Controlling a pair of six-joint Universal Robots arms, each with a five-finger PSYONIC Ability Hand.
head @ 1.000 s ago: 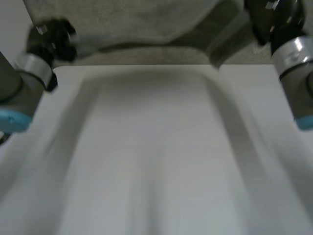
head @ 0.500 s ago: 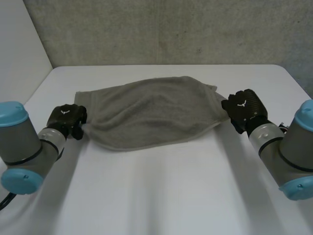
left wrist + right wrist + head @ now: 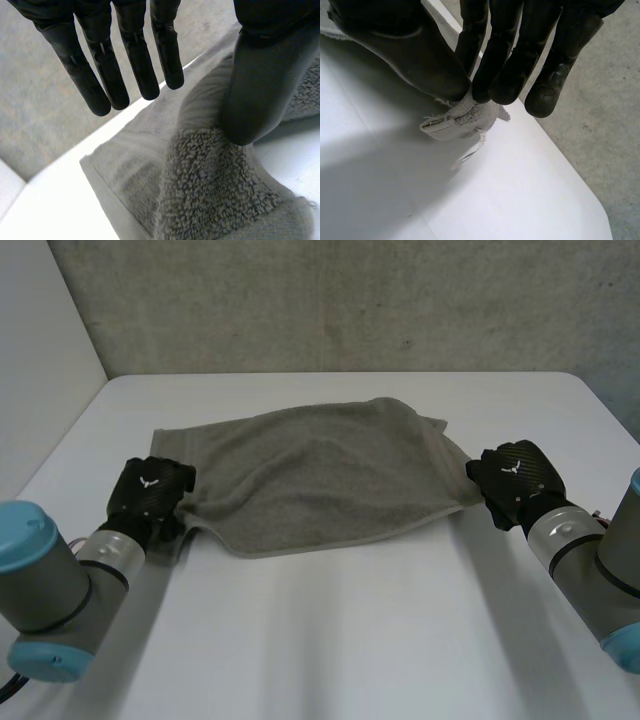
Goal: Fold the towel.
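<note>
Both hands drawn nearer tabletop's (image 3: pixel 330 640) near edge than half second ago; towel (image 3: pixel 320 475) dragged along, flatter, across tabletop middle.
Head view: left hand (image 3: pixel 150 490) at towel's left end; right hand (image 3: pixel 515 475) at right-end corner; grips unclear from here.
Left wrist view: fingers (image 3: pixel 135 60) straight, thumb (image 3: pixel 260 85) resting on cloth; released.
Right wrist view: corner (image 3: pixel 460 117) pinched between thumb and fingers; label (image 3: pixel 472 150) dangling.
Judgement: soft, limp, light, grippy pile; take at corners.

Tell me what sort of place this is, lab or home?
Probably a lab or test bench rather than a home: a bare white table against a plain grey wall, with a left arm and right arm at one grey towel.
</note>
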